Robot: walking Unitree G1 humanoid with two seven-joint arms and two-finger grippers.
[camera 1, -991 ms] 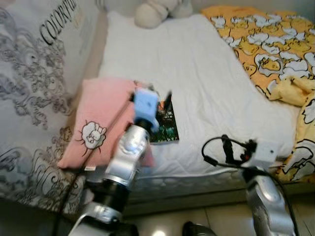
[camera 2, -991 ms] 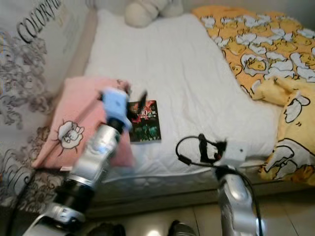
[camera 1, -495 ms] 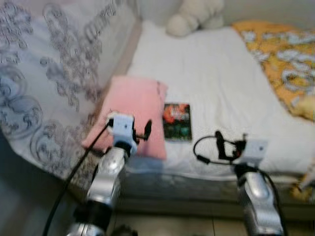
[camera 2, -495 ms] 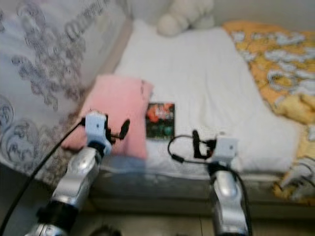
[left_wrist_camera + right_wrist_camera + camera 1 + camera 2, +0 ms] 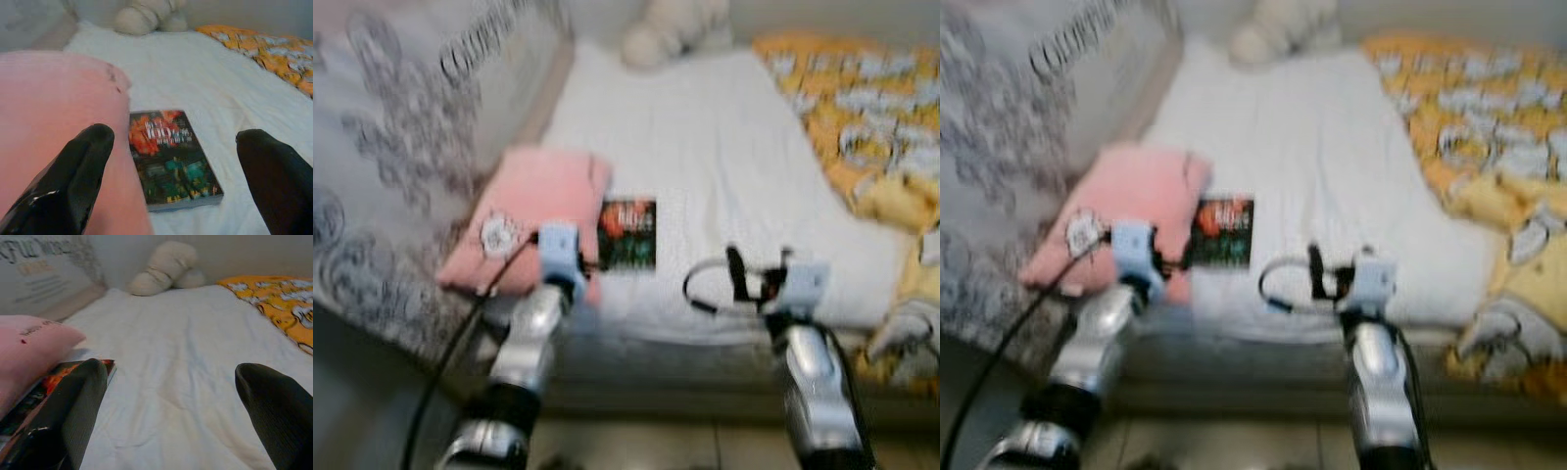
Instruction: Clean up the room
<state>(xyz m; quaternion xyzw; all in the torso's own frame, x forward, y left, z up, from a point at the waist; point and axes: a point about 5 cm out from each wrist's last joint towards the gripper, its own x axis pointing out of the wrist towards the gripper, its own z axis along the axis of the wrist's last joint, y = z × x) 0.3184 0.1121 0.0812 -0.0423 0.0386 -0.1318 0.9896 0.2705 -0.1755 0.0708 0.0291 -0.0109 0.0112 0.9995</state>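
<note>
A dark book [image 5: 171, 161] with a red and green cover lies flat on the white sheet, right beside a pink pillow [image 5: 524, 211]. My left gripper [image 5: 173, 137] is open and low over the bed's near edge, looking at the book, with one finger [image 5: 73, 171] over the pillow. My right gripper [image 5: 171, 369] is open too, held low over the white sheet [image 5: 195, 357] to the right of the book [image 5: 54, 382]. Neither holds anything. The head views are blurred.
A cream plush toy [image 5: 671, 34] sits at the head of the bed. A yellow duvet with white ducks [image 5: 862, 108] is bunched along the right side. A grey patterned cloth [image 5: 401, 147] hangs on the left. Pale floor [image 5: 646, 441] lies below the mattress edge.
The whole picture has shifted and blurred, so the camera is moving. My left gripper has drawn back from above the book to the bed's near edge. The right gripper has risen a little.
</note>
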